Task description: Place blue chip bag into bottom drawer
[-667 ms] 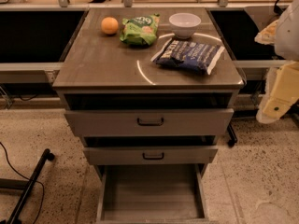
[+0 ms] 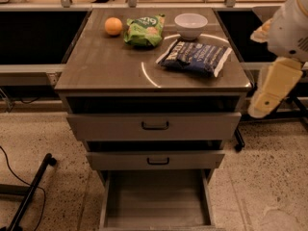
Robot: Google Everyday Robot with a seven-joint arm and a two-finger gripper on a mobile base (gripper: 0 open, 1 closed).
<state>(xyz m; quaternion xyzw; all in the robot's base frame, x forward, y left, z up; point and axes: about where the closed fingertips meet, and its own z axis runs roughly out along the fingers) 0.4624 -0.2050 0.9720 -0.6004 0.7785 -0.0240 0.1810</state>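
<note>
Speckled stone floor (image 2: 43, 134) surrounds a grey drawer cabinet whose flat top serves as the bench (image 2: 106, 66). At the right edge of the view the cream-coloured end effector (image 2: 272, 88) hangs off the bench, right of the blue chip bag (image 2: 195, 57) and apart from it, higher than the bench top; whether it is apart or together I cannot tell, and it holds nothing visible. The blue chip bag lies flat on the right half of the bench. Just behind the bag stands a white bowl (image 2: 191, 25). Left of the bag and further back lies a green chip bag (image 2: 144, 31), and beyond that an orange (image 2: 113, 26). Below the bag, two upper drawers (image 2: 154, 125) with black handles are pulled partly out. Lowest of all, the bottom drawer (image 2: 156, 201) stands open, its grey tray bare.
</note>
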